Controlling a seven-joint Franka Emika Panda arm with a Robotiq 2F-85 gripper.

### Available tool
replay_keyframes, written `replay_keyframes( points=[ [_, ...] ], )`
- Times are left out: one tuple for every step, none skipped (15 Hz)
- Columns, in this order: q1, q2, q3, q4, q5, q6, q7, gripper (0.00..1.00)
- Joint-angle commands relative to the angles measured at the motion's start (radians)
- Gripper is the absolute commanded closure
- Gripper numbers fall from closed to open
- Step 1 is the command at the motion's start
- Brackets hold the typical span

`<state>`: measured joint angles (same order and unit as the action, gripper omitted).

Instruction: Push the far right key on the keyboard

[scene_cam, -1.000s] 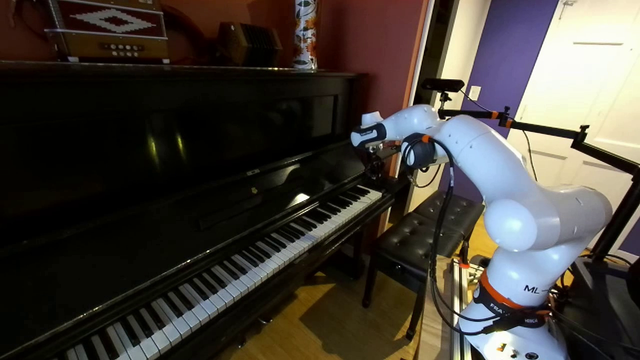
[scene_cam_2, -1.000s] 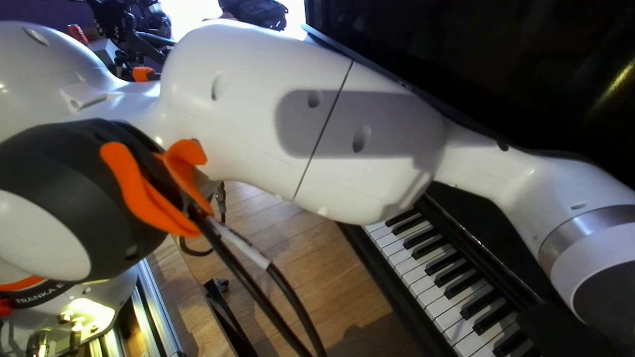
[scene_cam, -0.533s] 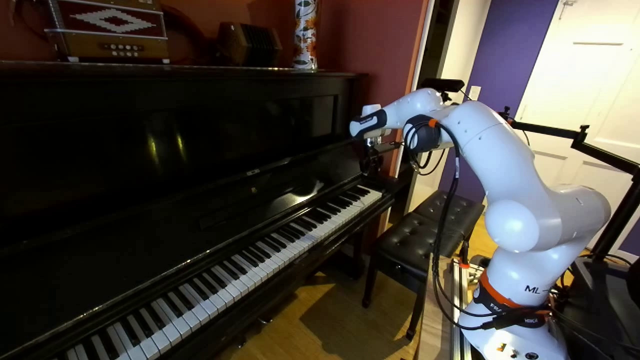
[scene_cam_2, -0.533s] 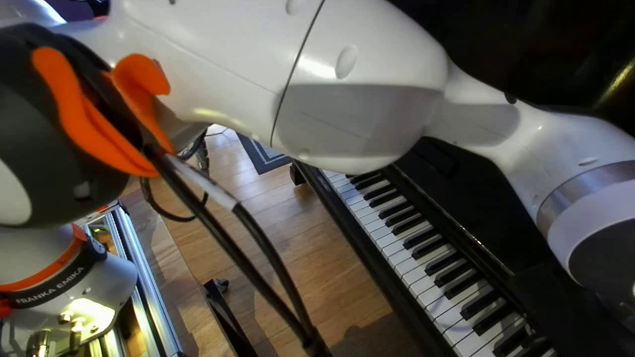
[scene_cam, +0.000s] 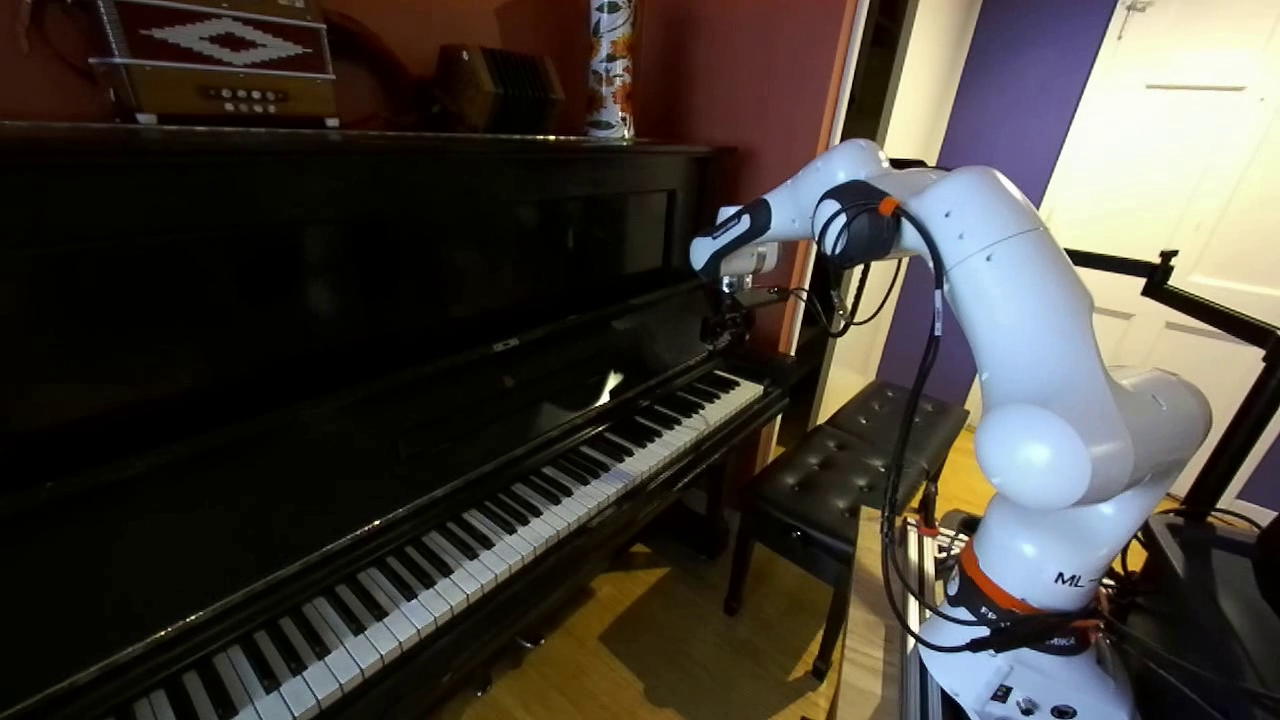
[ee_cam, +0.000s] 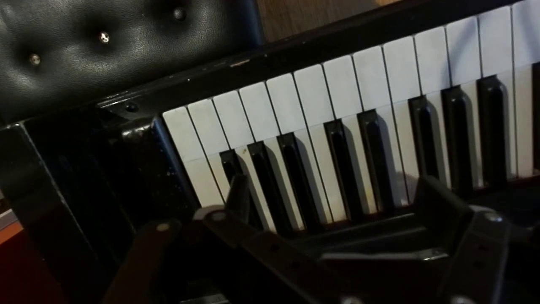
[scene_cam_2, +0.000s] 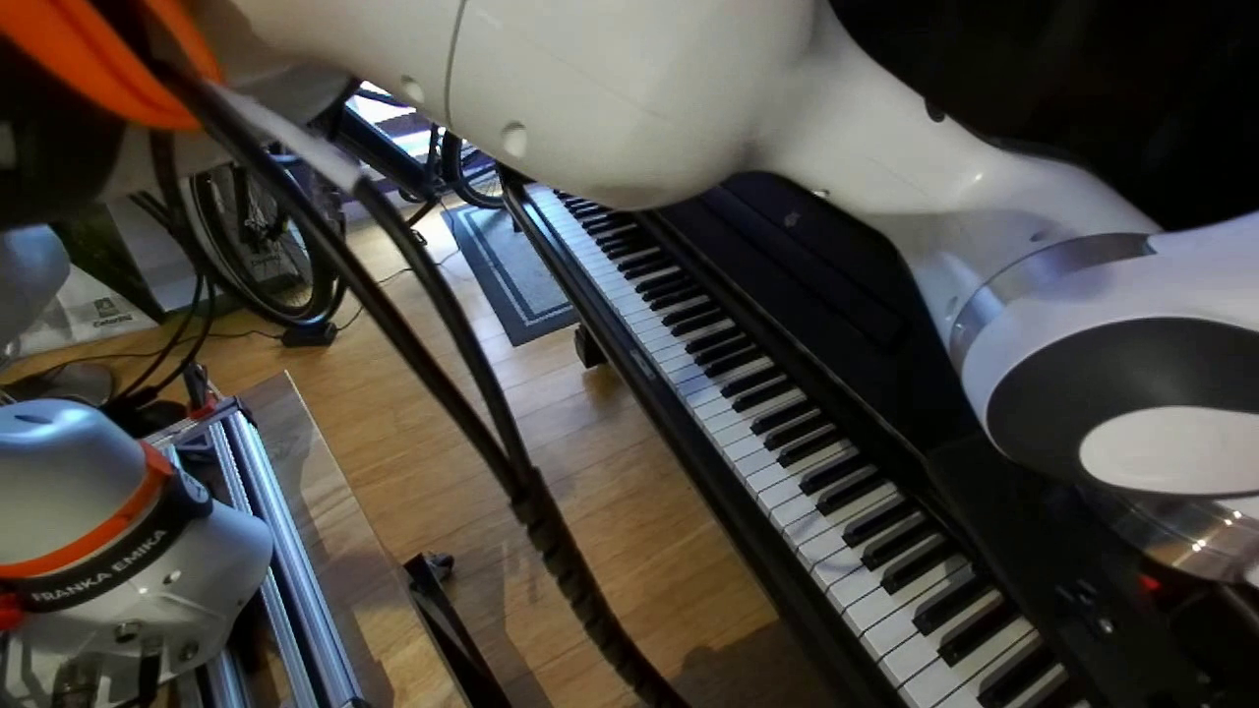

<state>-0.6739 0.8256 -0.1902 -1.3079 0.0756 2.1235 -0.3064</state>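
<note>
The keyboard (scene_cam: 560,510) of the black upright piano shows in both exterior views, with its treble end at the left in the wrist view. There the far right key (ee_cam: 182,133) is the last long white key, against a black end block. My gripper (ee_cam: 335,183) stands open, nothing between its fingers, over the back part of the treble keys. One finger (ee_cam: 238,196) overlaps the outermost black key, close beside the far right key; its height above the keys cannot be judged. In an exterior view the gripper (scene_cam: 725,328) hangs above the back of the keyboard's far end.
The piano's black end block (ee_cam: 135,169) borders the last key. A glossy black panel (scene_cam: 480,400) rises behind the keys. In front stands a black padded bench (scene_cam: 850,450). Cables (scene_cam: 925,400) hang from the arm. A patterned vase (scene_cam: 610,70) stands on the piano.
The arm's elbow has risen. In an exterior view the gripper has shifted a little left, and its jaws look wider apart. The raised arm uncovers more of the keyboard.
</note>
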Motion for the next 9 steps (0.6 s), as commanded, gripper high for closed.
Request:
replay_keyframes(
  points=[
    [0.062,-0.148,-0.022,-0.245,-0.014,0.134,0.069,0.00],
    [0.081,-0.178,-0.031,-0.292,-0.024,0.166,0.093,0.00],
    [0.110,-0.208,-0.050,-0.340,-0.037,0.185,0.154,0.00],
    [0.136,-0.240,-0.068,-0.388,-0.047,0.198,0.209,0.00],
    [0.157,-0.271,-0.076,-0.428,-0.038,0.197,0.248,0.00],
    [0.196,-0.306,-0.105,-0.476,-0.058,0.190,0.315,0.00],
    [0.224,-0.342,-0.120,-0.522,-0.060,0.189,0.360,0.00],
    [0.251,-0.382,-0.130,-0.569,-0.069,0.162,0.393,0.00],
    [0.282,-0.421,-0.148,-0.619,-0.101,0.141,0.427,0.00]
  ],
)
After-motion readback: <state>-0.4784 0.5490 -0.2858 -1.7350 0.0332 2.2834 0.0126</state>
